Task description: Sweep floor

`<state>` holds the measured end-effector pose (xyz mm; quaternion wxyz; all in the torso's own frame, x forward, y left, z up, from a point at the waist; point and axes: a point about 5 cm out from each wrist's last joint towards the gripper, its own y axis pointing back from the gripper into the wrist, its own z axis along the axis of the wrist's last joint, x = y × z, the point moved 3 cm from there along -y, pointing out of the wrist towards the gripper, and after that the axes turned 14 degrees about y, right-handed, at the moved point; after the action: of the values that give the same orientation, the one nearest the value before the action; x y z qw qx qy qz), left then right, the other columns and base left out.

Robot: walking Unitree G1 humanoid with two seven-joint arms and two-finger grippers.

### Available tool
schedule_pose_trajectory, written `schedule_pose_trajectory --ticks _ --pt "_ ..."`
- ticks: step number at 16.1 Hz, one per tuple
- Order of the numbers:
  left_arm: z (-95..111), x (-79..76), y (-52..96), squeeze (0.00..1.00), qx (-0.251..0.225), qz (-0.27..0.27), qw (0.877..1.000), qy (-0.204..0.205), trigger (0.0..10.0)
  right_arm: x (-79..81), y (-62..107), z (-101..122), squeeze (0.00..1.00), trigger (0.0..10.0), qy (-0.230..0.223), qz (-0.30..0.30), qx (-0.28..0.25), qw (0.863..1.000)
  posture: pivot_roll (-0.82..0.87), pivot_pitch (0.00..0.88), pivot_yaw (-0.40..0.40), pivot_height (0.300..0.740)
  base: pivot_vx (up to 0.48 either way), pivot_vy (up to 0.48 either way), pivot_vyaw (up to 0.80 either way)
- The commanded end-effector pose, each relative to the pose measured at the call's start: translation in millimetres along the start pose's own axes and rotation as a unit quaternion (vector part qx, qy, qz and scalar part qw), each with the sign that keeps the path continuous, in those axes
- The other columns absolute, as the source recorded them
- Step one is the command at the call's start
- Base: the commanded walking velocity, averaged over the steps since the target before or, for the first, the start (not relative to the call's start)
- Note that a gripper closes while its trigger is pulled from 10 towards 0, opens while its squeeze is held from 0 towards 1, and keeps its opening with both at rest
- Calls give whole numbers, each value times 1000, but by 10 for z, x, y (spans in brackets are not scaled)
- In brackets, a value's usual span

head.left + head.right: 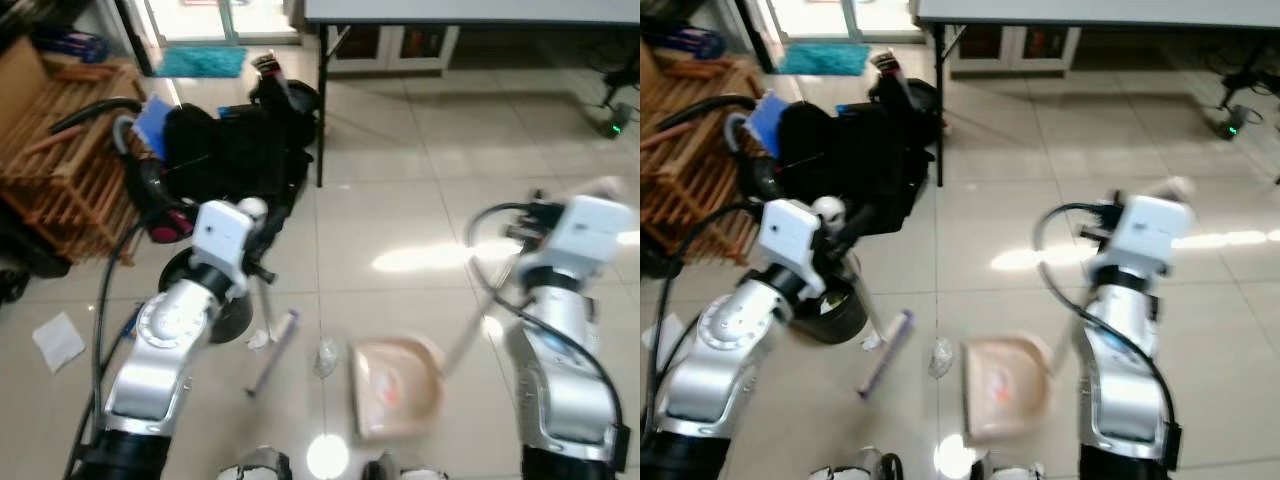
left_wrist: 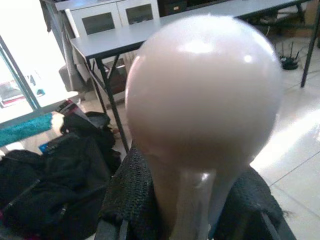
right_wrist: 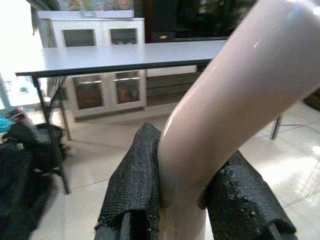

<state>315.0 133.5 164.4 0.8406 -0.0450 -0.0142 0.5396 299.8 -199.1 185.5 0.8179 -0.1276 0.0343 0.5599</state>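
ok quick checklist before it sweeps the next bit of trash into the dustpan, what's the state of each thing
1. Left gripper shut on the broom handle: ok.
2. Right gripper shut on the dustpan handle: ok.
3. Dustpan a little above the floor tiles: not ok, and blurred.
4. Broom head near the crumpled clear wrapper: ok, head lies beside it.
5. Wrapper between broom head and dustpan: ok.
6. Paper scrap beyond the left arm, away from the dustpan: not ok.
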Motion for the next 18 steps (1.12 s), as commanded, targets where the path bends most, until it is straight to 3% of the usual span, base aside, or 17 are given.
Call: schedule_pose_trajectory --ticks 1,10,14,18 --pt "84 -41 -19 0 -18 -10 1000 -9 10000 -63 -10 67 0 10000 -16 -14 -10 1000 -32 160 23 740 368 0 0" --pt "91 -41 -33 0 -19 -11 1000 -8 10000 -76 -23 81 0 10000 -9 -19 -12 1000 -30 168 24 740 365 0 0" --pt "-8 -177 -131 0 -15 -35 999 5 10000 -139 -92 109 0 10000 37 -43 -44 997 -28 201 28 740 0 0 0" --pt "88 -356 -327 0 -57 -52 997 20 10000 -191 -221 7 0 10000 48 -57 -46 996 -8 284 55 740 0 0 0"
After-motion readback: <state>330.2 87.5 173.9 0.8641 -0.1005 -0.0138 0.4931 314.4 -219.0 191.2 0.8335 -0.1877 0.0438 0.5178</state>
